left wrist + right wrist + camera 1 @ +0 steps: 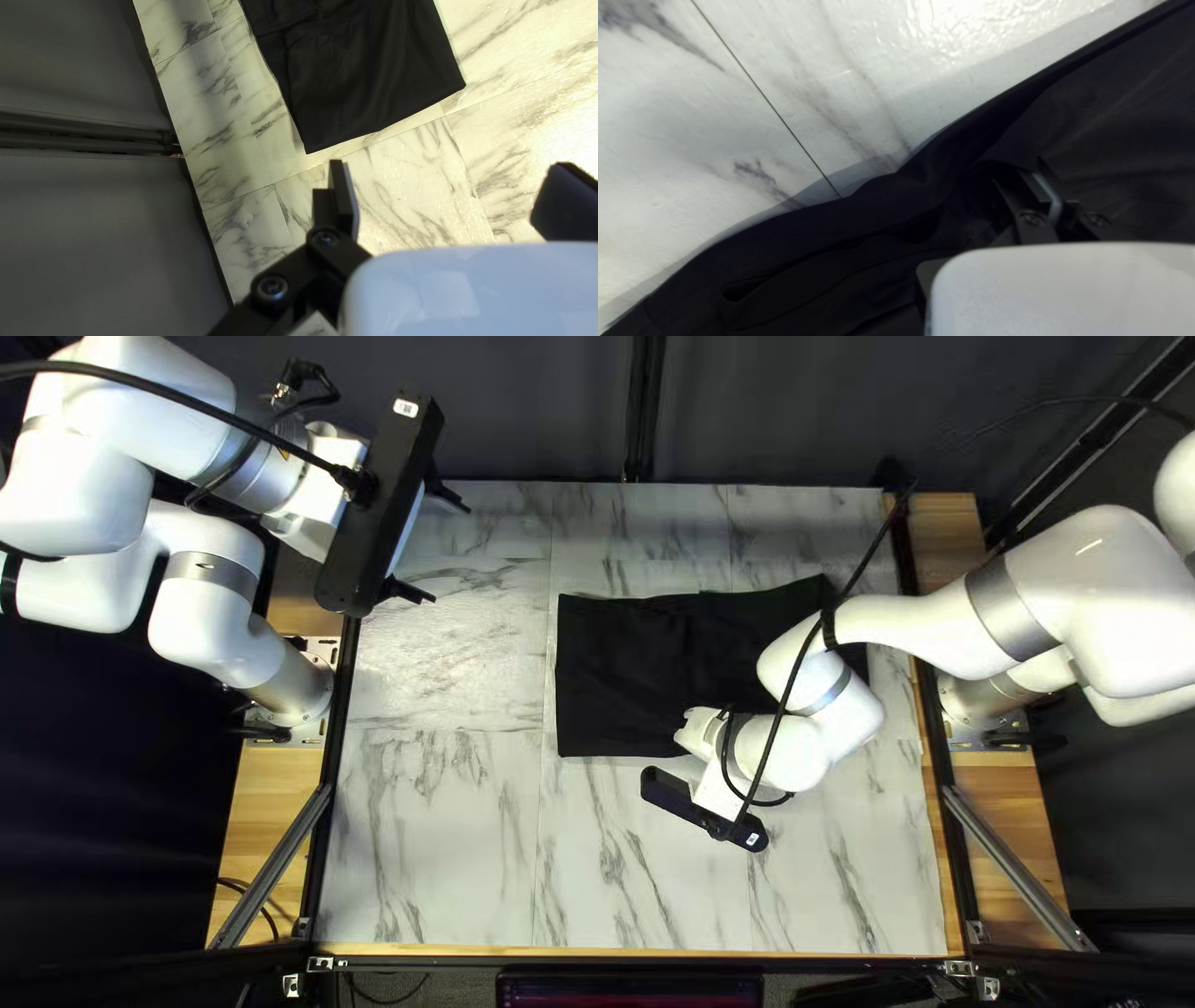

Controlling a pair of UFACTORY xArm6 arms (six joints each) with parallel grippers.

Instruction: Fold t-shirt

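So, right arm (921, 622) bent over t-shirt (623, 672); left tool (449, 553) raised, spread.

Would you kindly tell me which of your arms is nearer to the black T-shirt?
Right. My right arm reaches across the T-shirt, while my left arm is by the left edge of the table, apart from the T-shirt.

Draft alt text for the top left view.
A black t-shirt lies flat on a marble-patterned table, partly hidden by the right arm reaching over it. The left gripper hovers with its fingers open at the table's left side, apart from the t-shirt.
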